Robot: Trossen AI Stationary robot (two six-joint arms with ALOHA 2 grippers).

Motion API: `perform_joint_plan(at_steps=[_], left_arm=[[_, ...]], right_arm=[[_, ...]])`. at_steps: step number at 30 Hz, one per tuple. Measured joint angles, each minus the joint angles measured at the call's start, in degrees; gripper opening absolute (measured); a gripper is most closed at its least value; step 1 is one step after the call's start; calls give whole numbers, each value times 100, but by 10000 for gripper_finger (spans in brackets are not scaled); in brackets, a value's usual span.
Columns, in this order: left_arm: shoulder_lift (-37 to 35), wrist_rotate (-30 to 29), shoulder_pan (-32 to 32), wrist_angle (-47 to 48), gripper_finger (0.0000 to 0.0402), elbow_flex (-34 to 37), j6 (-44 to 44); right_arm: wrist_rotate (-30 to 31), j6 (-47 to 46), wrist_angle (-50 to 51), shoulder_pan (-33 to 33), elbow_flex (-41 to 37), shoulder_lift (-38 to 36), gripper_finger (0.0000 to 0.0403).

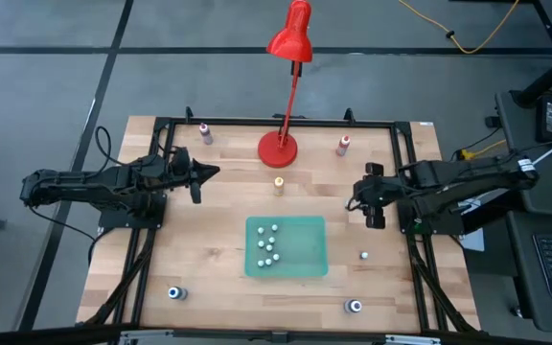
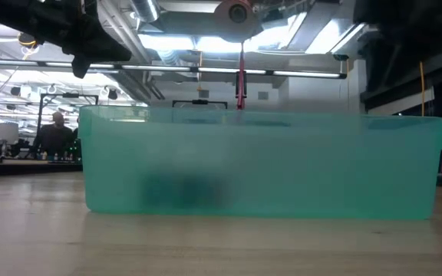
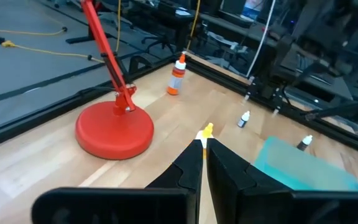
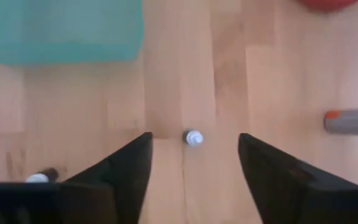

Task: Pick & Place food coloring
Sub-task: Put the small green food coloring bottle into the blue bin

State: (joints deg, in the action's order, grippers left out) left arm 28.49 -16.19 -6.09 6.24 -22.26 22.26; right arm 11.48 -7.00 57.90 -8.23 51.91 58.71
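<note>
The food coloring is a set of tiny bottles. Several white-capped ones (image 1: 267,245) stand in the left part of the green tray (image 1: 305,230). Others stand apart on the table: a yellow one (image 1: 279,185), a pink-topped one (image 1: 205,132), an orange-topped one (image 1: 343,145), a small white one (image 1: 364,255). My left gripper (image 1: 207,172) is shut and hovers left of the lamp base; past its tips (image 3: 204,149) the yellow bottle (image 3: 207,129) shows. My right gripper (image 1: 357,203) is open, right of the tray. A white-capped bottle (image 4: 193,137) stands on the wood ahead of its fingers, untouched.
A red desk lamp stands on its round base (image 1: 278,149) at the far middle, its head (image 1: 291,38) beyond the table. Two dark-ringed bottles (image 1: 173,293) (image 1: 355,307) stand near the front edge. A black rail (image 1: 276,122) frames the table. The tray's wall (image 2: 259,165) fills the low view.
</note>
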Motion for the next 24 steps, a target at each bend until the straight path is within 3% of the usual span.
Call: perform_joint_plan(at_steps=[8, 18, 24], left_arm=[[0, -60, -2, 2, 17, 0, 42], [0, -63, 0, 2, 17, 0, 11], [0, 98, -1, 2, 17, 0, 11]], right_arm=[[-157, -20, -795, 565, -859, 1, 313], [-920, -45, -1305, 1418, -1106, 408, 307], [-1012, -1074, -1494, 1706, -1109, 959, 307]])
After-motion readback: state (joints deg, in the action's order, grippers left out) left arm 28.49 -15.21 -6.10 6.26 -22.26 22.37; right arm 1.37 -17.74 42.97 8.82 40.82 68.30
